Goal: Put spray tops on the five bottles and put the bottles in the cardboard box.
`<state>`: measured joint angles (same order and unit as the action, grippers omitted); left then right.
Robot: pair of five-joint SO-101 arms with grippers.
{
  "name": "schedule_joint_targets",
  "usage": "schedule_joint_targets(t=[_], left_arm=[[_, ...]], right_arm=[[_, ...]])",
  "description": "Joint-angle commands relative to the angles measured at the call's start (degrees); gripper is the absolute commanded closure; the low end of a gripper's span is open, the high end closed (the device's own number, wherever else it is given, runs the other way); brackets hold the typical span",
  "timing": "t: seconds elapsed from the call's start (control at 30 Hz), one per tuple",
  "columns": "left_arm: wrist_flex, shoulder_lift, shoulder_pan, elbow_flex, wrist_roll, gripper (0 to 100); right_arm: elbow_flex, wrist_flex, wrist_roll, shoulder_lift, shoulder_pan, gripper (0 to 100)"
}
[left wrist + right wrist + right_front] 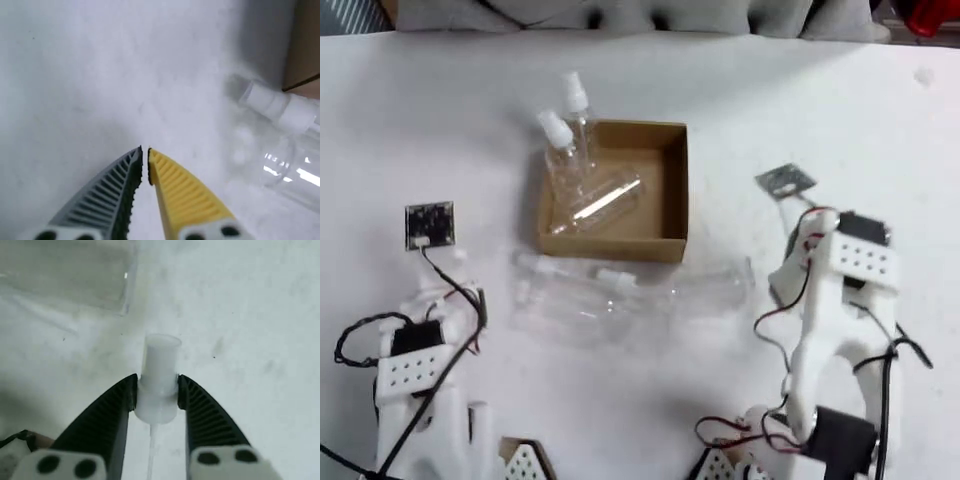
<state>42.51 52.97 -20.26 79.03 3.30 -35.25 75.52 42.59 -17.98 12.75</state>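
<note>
At centre of the high view, the cardboard box [676, 195] holds three bottles [572, 150]; loose bottles [620, 290] lie below it. Left wrist: left hand [145, 152] together, empty. Right wrist: right hand [156, 390] clamped on spray top [160, 370]; we judge capping is in hand, neck alignment next.

The left gripper [145, 150] has one grey finger and one yellow, both ribbed and edged in black. Just beside it lies a clear bottle [290, 170], white at its neck, on the white table [75, 75]. The right gripper [156, 380] has black ribbed fingers with a white spray top [160, 360] between them. The cardboard box [610, 245] is plain brown.
</note>
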Motion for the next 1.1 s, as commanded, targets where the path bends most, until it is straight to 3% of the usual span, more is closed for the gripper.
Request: schedule_joint_targets(t=[0.0,0.23,0.4,0.57,0.77,1.07], left_arm=[[-1.49,1.45,-0.66,-0.26,-0.70,98],[-1.49,1.19,-0.66,-0.18,-0.70,98],[-1.49,1.19,-0.66,-0.18,-0.70,98],[-1.49,1.19,-0.66,-0.18,-0.70,98],[-1.67,1.19,-1.10,-0.18,-0.62,98],[-2.02,1.45,-3.30,-0.18,-0.62,98]], right_arm=[[-2.37,-2.68,-0.09,-3.65,-2.68,79.1],[0.62,0.66,8.70,-4.35,-6.11,75.5],[12.66,8.31,4.75,-4.09,-7.87,80.3],[23.47,11.91,4.48,-3.65,-18.15,84.1],[26.81,9.27,20.92,-3.56,-29.93,83.9],[28.92,-4.70,34.81,8.04,-35.74,83.7]])
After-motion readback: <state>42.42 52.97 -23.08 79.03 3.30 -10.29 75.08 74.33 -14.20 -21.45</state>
